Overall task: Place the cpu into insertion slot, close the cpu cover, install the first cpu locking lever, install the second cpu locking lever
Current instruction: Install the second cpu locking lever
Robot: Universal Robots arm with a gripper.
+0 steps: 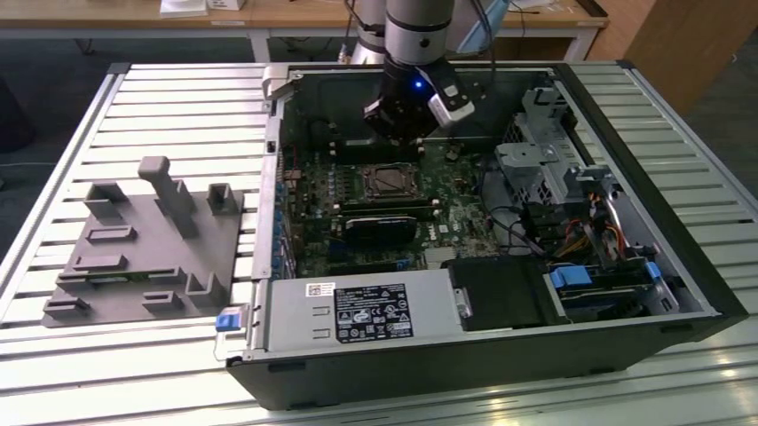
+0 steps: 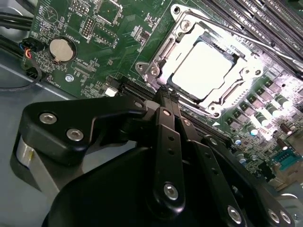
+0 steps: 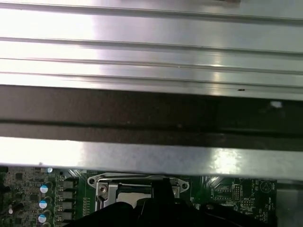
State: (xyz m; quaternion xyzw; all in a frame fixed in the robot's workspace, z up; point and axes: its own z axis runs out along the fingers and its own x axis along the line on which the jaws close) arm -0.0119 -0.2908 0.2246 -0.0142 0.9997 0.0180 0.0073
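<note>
The cpu (image 2: 203, 71), a flat square chip with a bright silvery top, lies in the insertion slot (image 1: 389, 182) on the green motherboard. The cpu cover (image 2: 182, 26), a silvery frame with a large window, lies down around the chip. A thin lever rod (image 2: 236, 32) runs along one side of the frame. My gripper (image 2: 166, 94) is shut with nothing held, its black fingertips at one corner of the socket; whether they touch it I cannot tell. In the exterior view the gripper (image 1: 397, 133) hangs just behind the socket. The first wrist view has the socket frame (image 3: 137, 185) beyond the gripper's dark body.
The open computer case (image 1: 698, 293) encloses the board, with a black card (image 1: 382, 222) just in front of the socket and drive bays and cables (image 1: 569, 213) on the exterior view's right. A grey fixture (image 1: 142, 240) stands on the slatted table at the left.
</note>
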